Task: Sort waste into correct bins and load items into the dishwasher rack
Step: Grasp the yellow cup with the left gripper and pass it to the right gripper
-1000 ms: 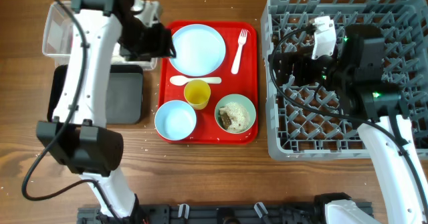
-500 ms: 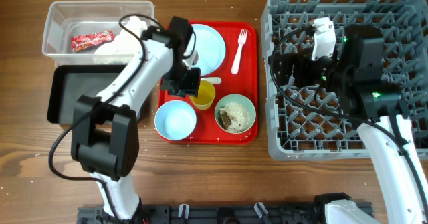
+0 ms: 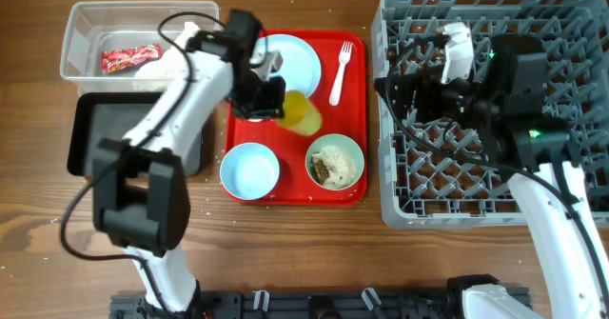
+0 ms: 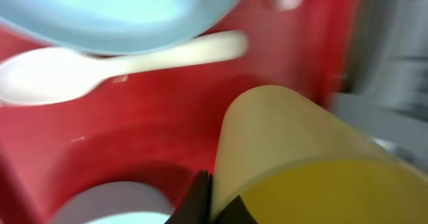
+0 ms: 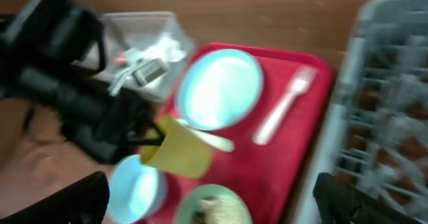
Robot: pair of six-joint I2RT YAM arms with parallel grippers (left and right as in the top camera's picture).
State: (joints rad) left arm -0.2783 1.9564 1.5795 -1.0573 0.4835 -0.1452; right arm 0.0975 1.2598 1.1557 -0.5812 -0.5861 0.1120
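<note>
My left gripper (image 3: pixel 273 100) is shut on the wall of the small yellow cup (image 3: pixel 303 113) (image 4: pixel 301 157), which hangs tilted above the red serving tray (image 3: pixel 354 119). Just behind it lie the light blue plate (image 3: pixel 300 60) and the white spoon (image 4: pixel 100 67); the fork (image 3: pixel 340 67) lies to the right. An empty bowl (image 3: pixel 249 169) and a bowl with rice scraps (image 3: pixel 335 162) sit at the tray's front. My right gripper (image 3: pixel 398 98) stands open over the left edge of the grey dishwasher rack (image 3: pixel 533 33), with nothing in it.
The clear tub (image 3: pixel 81 33) at the back left holds the red wrapper (image 3: pixel 130 59) and the white napkin (image 3: pixel 164 68). The black tray (image 3: pixel 90 133) sits in front of it, partly under my left arm. Crumbs dot the wooden table.
My left gripper came from the clear tub to the tray's middle, shut on the yellow cup, then raised and tilted it to the right. The right arm has held still.
</note>
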